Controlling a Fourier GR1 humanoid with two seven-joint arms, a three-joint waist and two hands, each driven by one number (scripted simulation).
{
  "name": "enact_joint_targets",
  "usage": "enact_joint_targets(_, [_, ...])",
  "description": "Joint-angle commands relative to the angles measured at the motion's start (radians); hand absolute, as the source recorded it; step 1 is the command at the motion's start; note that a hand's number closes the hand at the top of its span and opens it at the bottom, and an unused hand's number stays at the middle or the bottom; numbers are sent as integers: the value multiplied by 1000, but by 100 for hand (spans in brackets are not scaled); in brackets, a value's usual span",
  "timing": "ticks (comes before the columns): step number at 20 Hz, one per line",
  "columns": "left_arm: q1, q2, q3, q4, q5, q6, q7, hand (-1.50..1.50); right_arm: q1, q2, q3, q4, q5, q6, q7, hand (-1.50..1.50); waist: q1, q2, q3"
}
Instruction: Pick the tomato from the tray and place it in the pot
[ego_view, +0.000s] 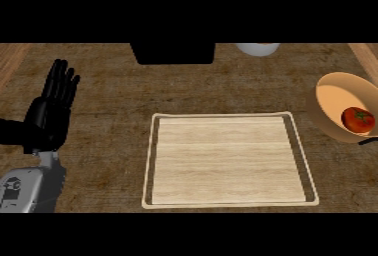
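Tomato (358, 120): sitting inside the pot (332, 100), well right of the tray (151, 165) — no longer lying on the wood.
Pot: standing at the right edge of the view, just beside the tray's upper right corner, tan inside, partly cut off by the frame.
Tray: lying pale and rectangular in the middle of the counter (111, 90), holding nothing on its board.
Progress: looking finished, judging by how things are lying — tomato out of the tray and resting in the pot, nothing seeming left but pulling the arms clear.
Left hand (52, 107): resting well left of the tray, fingers straight and pressed side by side, pointing up, gripping nothing.
Right hand: not showing anywhere; only a small dark bit poking out under the pot, too little for telling what it is.
Surface: brown, mottled counter spreading all round the tray, with lighter wooden strips running along the far left and far right.
Room: a black box (173, 52) standing beyond the tray's upper edge, and a pale round thing (258, 48) just right of that box, cut off at the top.
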Motion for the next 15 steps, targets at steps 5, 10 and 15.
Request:
enact_joint_targets(5, [26,-40,-32,-17,-51,28,-17,0,288,53,-64,-307,-184,25,-48,-150,1,1,0])
enact_joint_targets(10, [19,-36,-12,-57,-41,31,20,0,412,31,-152,-346,-345,70,-91,-150,4,2,0])
enact_joint_targets(15, [-85,-41,-4,51,-53,39,21,0,559,117,-200,-482,-474,119,-140,-150,-8,2,0])
